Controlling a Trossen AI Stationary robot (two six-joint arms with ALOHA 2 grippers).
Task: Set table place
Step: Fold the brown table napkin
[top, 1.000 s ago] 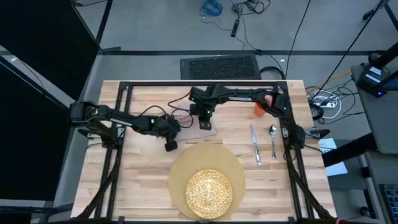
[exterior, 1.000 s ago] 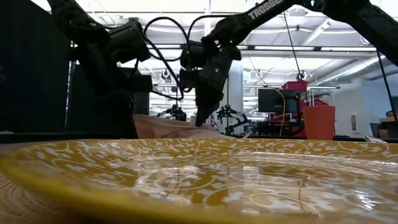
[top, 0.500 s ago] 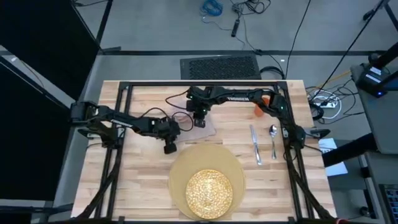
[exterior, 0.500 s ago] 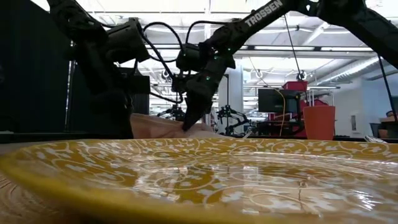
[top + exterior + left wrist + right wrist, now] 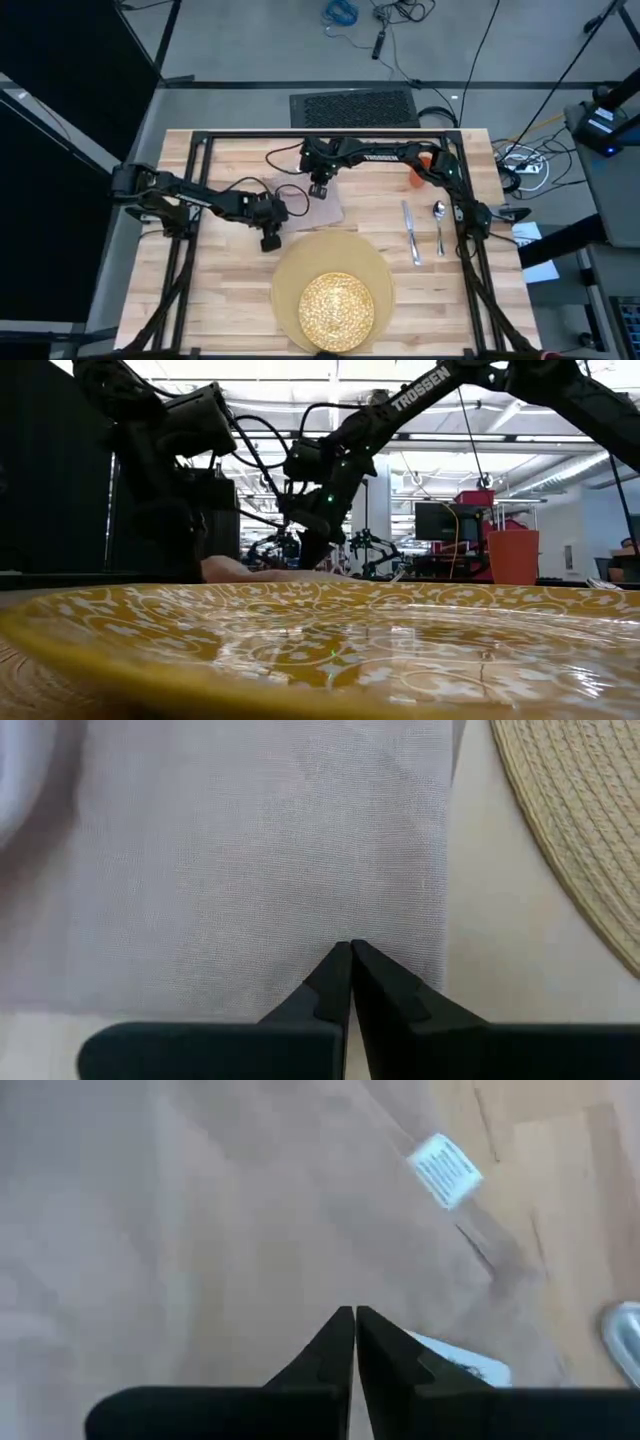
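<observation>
your left pincer (image 5: 270,240) sits near the middle of the worktop (image 5: 220,290), and its two fingers are pressed together with nothing between them. in the left wrist view the tips (image 5: 350,952) point at the beige napkin (image 5: 260,860), right by its edge, and the woven rim of the placemat (image 5: 575,830) lies beside the cloth.

your right pincer (image 5: 320,188) is at about 12 o'clock from the placemat (image 5: 335,250), over the napkin (image 5: 325,208). its fingers are closed too, holding nothing you can see. in the right wrist view the tips (image 5: 354,1312) hang over the cloth, and a small white tag (image 5: 445,1170) shows on it.

the napkin lies flat on the wood, just beyond the placemat's far left edge. the yellow plate (image 5: 336,310) sits on the placemat, toward its near side. the knife (image 5: 409,232) and the spoon (image 5: 439,225) lie side by side at about 2 o'clock from the plate. the orange cup (image 5: 418,175) stands past them, near the far right corner.
</observation>
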